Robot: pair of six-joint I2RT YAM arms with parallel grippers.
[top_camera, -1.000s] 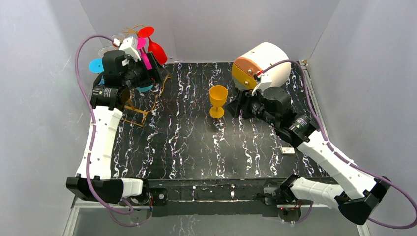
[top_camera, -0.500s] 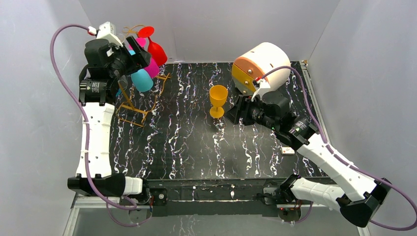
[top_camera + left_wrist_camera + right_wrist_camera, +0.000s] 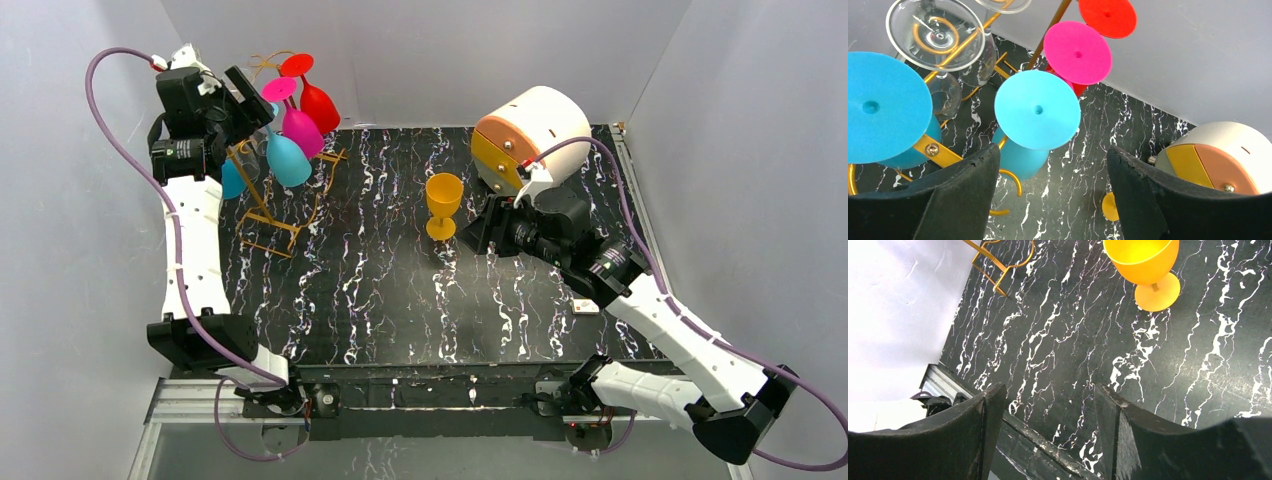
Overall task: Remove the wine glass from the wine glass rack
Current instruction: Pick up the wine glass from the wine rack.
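Black marbled worktop fills a grey-walled booth. The wine glass rack stands at its 10 o'clock corner, hung with upturned glasses. Left pincer hovers over it, jaws apart and empty, with a blue glass at its 12 o'clock. Best to come down astride that stem, close under the foot, then slide it out along the wire. Right pincer, also apart, idles by an orange glass.
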